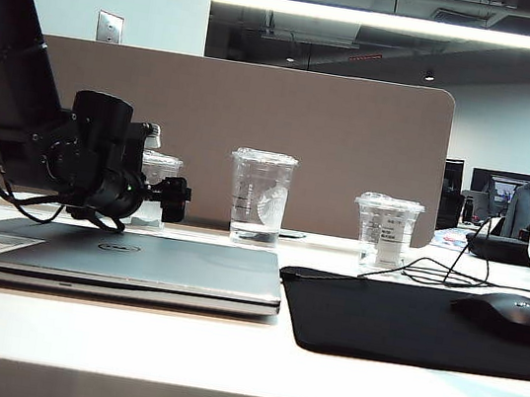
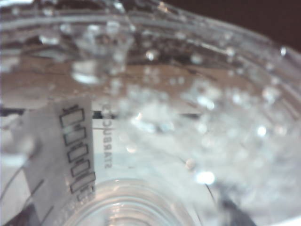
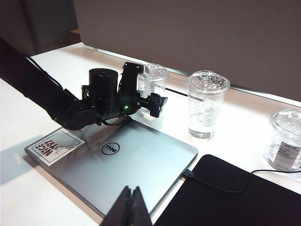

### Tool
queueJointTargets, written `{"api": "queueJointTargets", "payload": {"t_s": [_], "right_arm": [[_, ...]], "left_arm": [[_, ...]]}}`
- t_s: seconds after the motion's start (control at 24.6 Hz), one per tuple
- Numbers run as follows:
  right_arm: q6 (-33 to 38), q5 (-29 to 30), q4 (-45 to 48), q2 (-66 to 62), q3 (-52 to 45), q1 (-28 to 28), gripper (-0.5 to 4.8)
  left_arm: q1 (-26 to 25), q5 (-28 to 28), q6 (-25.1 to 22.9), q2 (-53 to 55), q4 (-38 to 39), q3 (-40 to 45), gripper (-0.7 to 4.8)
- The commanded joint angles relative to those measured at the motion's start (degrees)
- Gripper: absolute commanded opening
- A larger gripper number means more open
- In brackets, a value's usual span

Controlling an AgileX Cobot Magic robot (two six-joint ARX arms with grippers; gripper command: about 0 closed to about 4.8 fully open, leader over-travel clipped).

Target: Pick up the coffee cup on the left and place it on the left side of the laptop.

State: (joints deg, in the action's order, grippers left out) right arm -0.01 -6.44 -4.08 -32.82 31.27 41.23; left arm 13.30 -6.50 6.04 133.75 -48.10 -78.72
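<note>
— White tabletop (image 1: pixel 223 347), with the grey laptop (image 1: pixel 136 261) lying shut on it. See the coffee cup (image 3: pixel 153 80)?

— Yes, it stands behind the laptop. The left hand (image 3: pixel 146 89) is spread wide around it.

— And the right hand (image 3: pixel 130 207)?

— It hangs in the air short of the laptop, fingers pressed together, holding nothing.
</note>
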Motion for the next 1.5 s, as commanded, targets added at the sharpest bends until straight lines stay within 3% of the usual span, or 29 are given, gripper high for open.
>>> {"api": "queueJointTargets", "payload": {"t_s": [0.04,0.16,0.28,0.73,0.97,1.05,1.5], "right_arm": [[-0.04,0.15,0.61,0.13,0.44,0.07,-0.04],[-0.07,1.55,-0.15,0.13,0.44,0.07,-0.04],[-0.17,6.71,-0.37,0.13,0.44,0.07,-0.04],[-0.17,6.75,-0.70,0.13,0.42,0.09,-0.04],[-0.17,6.75,-0.70,0.13,0.42,0.07,-0.04],[-0.17,6.75,-0.70,0.13,0.42,0.07,-0.04],[-0.20,6.78,-1.03,0.13,0.42,0.04,-0.04]], "left_arm": [[0.00,0.31,0.00,0.22,-1.64,-1.09,4.79],[0.00,0.33,0.00,0.42,-1.09,-1.97,4.79],[0.00,0.31,0.00,0.57,0.42,-2.60,4.79],[0.02,0.55,-0.02,0.63,0.46,-2.56,4.79],[0.02,1.79,-0.02,0.63,0.46,-2.56,2.85],[0.02,1.79,-0.02,0.63,0.46,-2.56,2.50],[0.02,4.22,-0.07,0.00,0.48,-2.56,2.37]]}}
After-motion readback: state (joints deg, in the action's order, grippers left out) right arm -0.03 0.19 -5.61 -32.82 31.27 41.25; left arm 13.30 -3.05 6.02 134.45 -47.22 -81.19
